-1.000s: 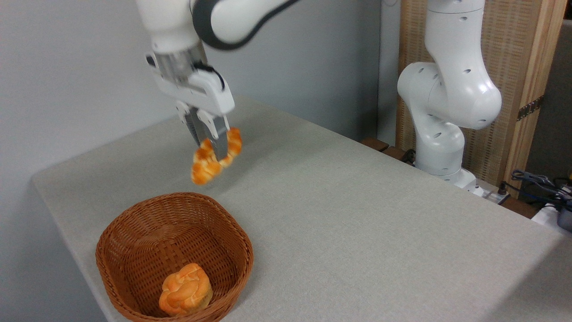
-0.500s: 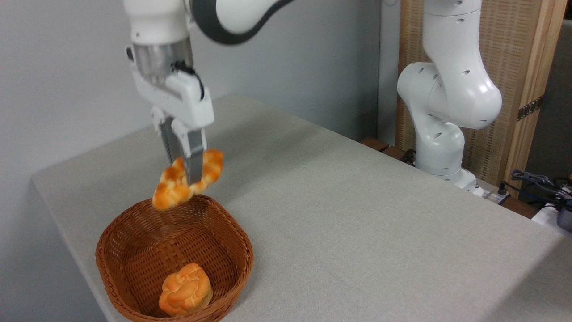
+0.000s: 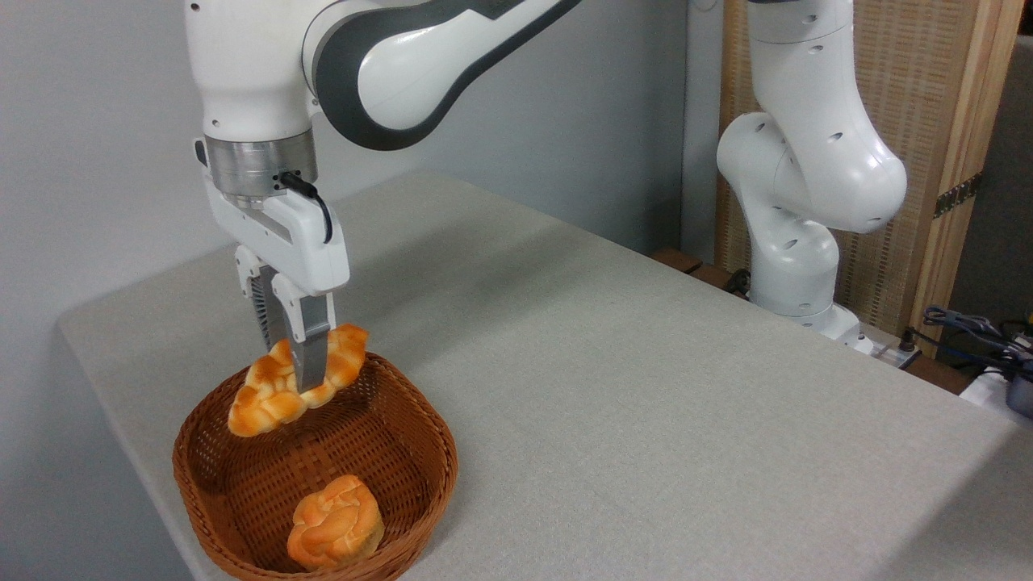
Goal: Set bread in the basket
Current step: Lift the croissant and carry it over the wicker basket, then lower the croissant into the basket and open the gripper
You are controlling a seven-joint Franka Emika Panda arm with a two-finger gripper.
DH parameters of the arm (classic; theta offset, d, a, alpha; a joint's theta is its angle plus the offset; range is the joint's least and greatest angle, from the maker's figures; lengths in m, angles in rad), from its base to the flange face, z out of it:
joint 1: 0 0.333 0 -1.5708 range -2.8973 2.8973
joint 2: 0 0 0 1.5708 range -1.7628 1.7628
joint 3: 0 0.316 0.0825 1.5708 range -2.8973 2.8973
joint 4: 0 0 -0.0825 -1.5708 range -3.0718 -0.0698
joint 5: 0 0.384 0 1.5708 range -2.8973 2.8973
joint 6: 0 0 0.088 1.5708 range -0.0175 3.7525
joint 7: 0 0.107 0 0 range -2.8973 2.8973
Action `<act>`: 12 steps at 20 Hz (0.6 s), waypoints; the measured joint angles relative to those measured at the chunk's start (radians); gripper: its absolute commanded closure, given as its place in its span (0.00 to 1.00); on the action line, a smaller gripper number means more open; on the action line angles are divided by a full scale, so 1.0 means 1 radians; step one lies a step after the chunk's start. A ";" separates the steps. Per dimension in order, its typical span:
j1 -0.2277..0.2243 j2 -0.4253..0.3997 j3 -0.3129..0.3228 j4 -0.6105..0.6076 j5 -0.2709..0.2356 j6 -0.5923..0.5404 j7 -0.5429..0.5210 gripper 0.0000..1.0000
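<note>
1. The pincer points straight down from the white arm, its two fingers closed on the middle of the bread.
2. The bread is a long braided loaf, golden-orange with paler creases, held clear of everything below it and tilted, its left end lower than its right.
3. The loaf hangs over the back left part of the basket, with its right end above the far rim.
4. The basket is brown woven wicker with rounded corners and sits on the grey surface near the front left edge.
5. A short round knotted bun lies inside the basket against its near wall, well apart from the held loaf.
</note>
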 measured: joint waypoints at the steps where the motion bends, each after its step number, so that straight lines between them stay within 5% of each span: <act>1: 0.005 0.004 0.000 0.004 0.000 0.013 0.000 0.02; 12: 0.016 0.014 -0.003 0.011 0.013 0.030 0.000 0.00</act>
